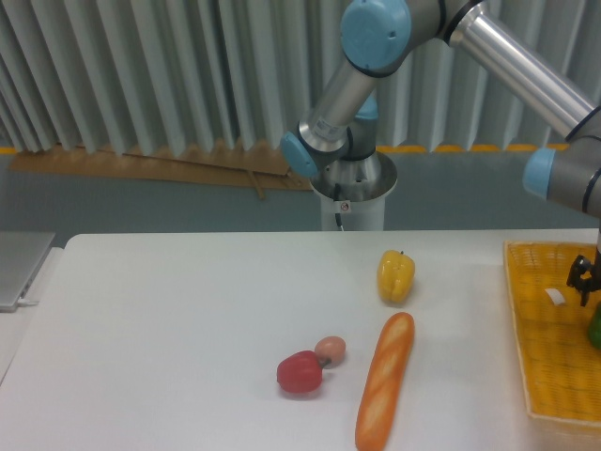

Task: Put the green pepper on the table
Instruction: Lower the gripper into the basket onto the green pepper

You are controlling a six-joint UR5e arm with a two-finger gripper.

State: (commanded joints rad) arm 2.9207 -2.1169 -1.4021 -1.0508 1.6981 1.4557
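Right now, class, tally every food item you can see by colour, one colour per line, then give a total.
Yellow: 1, the yellow bell pepper
Red: 1, the red pepper
Green: 1, the green pepper, only an edge showing over the basket tray
Orange-brown: 1, the baguette
Pinkish tan: 1, a small round item
Total: 5

A yellow pepper (pixel 395 275) sits just behind a baguette (pixel 385 380), with a red pepper (pixel 300 373) touching a small egg (pixel 330 349).

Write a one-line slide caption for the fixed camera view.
Gripper over yellow basket at the green pepper; other produce on table.
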